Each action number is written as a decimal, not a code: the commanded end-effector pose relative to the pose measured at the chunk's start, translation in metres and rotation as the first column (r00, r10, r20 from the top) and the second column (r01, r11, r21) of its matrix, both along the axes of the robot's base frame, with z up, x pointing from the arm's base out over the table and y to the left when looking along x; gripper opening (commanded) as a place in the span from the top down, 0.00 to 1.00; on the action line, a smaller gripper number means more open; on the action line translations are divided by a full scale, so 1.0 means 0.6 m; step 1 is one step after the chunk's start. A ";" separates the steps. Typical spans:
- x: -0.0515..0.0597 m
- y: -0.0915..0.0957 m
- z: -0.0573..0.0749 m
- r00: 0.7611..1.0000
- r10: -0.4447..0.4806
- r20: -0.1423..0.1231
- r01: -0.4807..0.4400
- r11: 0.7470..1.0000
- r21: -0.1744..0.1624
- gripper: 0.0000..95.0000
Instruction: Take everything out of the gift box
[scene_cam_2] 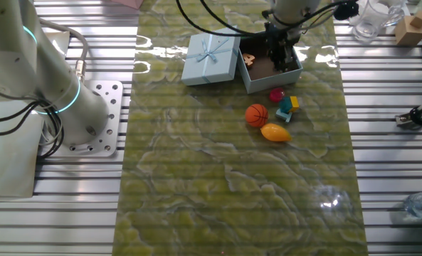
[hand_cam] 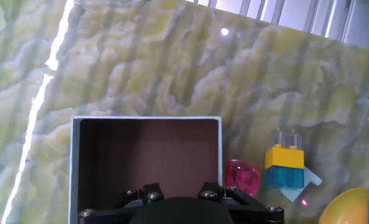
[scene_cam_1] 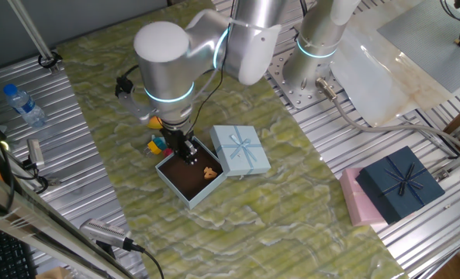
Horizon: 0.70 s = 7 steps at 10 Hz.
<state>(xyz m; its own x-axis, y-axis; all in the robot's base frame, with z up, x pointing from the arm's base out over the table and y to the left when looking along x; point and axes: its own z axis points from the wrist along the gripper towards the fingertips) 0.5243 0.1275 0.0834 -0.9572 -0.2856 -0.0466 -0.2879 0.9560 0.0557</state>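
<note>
Gift box (scene_cam_1: 185, 183) sits open on the green marbled mat (scene_cam_1: 292, 209), dark brown interior up; lid (scene_cam_1: 240, 149) w/ ribbon bow lies just beside it, touching one edge. Gripper (scene_cam_1: 191, 155) hangs above the box near its back wall. Jaws are partly open. One small orange piece (scene_cam_1: 209, 172) rests on the box floor, apart from the gripper.

Other fixed view: gripper (scene_cam_2: 280, 58) over box (scene_cam_2: 271, 77), orange piece (scene_cam_2: 248, 60) in the corner nearest the lid (scene_cam_2: 211, 57). Outside the box, on the mat: basketball (scene_cam_2: 257, 115), mango (scene_cam_2: 275, 132) just beside it, magenta piece (scene_cam_2: 277, 94), and yellow/teal blocks (scene_cam_2: 288, 108).

Hand view: box wall (hand_cam: 221, 155) at centre; magenta piece (hand_cam: 242, 175) next to the wall, outside; stacked yellow/teal blocks (hand_cam: 284, 167) w/ clear top; mango (hand_cam: 351, 208) at lower right edge.
</note>
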 end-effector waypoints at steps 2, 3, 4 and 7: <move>0.001 0.000 -0.001 1.000 0.006 0.007 -0.006 0.993 -0.115 0.80; 0.001 0.000 -0.001 1.000 0.016 0.011 -0.014 0.992 -0.123 0.80; 0.001 0.000 -0.001 0.999 0.040 0.008 -0.039 0.992 -0.122 0.80; 0.001 0.000 -0.001 0.999 0.024 -0.023 -0.027 0.992 -0.127 0.80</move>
